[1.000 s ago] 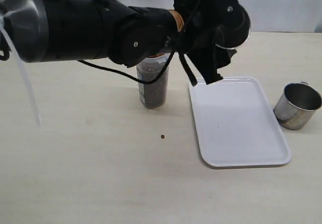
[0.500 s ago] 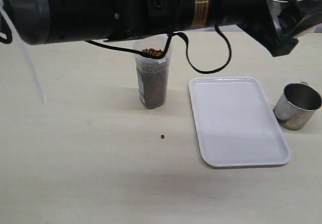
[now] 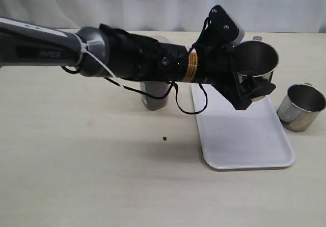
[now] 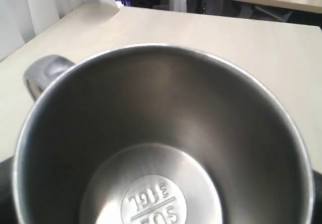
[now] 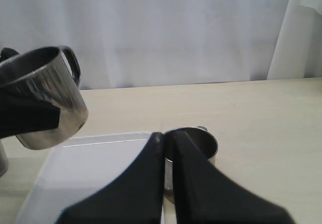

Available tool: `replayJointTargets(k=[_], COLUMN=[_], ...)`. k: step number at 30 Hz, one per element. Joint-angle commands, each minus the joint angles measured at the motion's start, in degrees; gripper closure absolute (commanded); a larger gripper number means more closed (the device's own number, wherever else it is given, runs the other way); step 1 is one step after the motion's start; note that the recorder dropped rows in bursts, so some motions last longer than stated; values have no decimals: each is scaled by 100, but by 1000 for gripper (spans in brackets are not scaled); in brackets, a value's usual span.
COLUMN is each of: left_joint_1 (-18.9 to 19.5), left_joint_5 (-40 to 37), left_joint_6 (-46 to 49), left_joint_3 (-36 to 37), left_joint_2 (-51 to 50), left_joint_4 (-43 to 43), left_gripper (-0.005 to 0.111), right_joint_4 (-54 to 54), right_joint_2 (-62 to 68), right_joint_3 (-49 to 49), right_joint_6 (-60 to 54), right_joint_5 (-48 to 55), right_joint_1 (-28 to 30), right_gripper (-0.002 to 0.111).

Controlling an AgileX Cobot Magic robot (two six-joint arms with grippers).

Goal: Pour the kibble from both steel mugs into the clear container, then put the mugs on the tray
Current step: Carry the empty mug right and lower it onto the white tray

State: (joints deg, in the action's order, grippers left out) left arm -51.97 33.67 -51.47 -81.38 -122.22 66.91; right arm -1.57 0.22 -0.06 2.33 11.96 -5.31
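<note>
Left gripper (image 3: 243, 66): jaws spread wide and clamped across the outer wall of one steel mug (image 3: 257, 57), one black finger above it and one below. The mug is held in the air over the far part of the tray (image 3: 244, 135), tilted, its mouth turned up and toward the exterior camera. The left wrist view looks straight into this mug (image 4: 166, 148): the interior is bare steel down to a stamped base, and its loop handle (image 4: 45, 75) projects from the rim. The left arm (image 3: 127, 61) reaches across the scene from the left and passes in front of the clear container (image 3: 153, 100); only the container's lower part shows beneath the arm, standing on the table (image 3: 76, 160) well left of the tray, with dark kibble (image 3: 154, 103) visible through its wall. One stray pellet (image 3: 164, 139) lies on the table in front of the container. The second steel mug (image 3: 300, 107) stands upright on the table just beside the tray's right edge; whether it touches the rim cannot be determined. Right gripper (image 5: 168, 183): fingers pressed together with nothing between them, hanging above the tray's edge and pointing toward the second mug, which sits behind the fingertips in the right wrist view. It is outside the exterior view.
</note>
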Motion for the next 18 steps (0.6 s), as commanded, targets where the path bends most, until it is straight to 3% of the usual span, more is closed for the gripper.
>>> replayJointTargets(k=[1,13,18], left_joint_1=[12,89,79], left_joint_5=[95,493,-83], left_joint_6=[704,1095,1288], left_joint_3=[3,-10,-188], left_joint_2=[-325,-1136,-1230], left_joint_4=[-913,-1573,-1525], left_gripper=[107,107,107], right_joint_4=[-36,-36,-36], right_joint_2=[-22,-22,-22], right_joint_3=[6,6,6], right_joint_6=[-4,-4,-4], right_joint_5=[-48,-48,-48], right_joint_1=[-15,-15,-15], right_gripper=[104,104,104])
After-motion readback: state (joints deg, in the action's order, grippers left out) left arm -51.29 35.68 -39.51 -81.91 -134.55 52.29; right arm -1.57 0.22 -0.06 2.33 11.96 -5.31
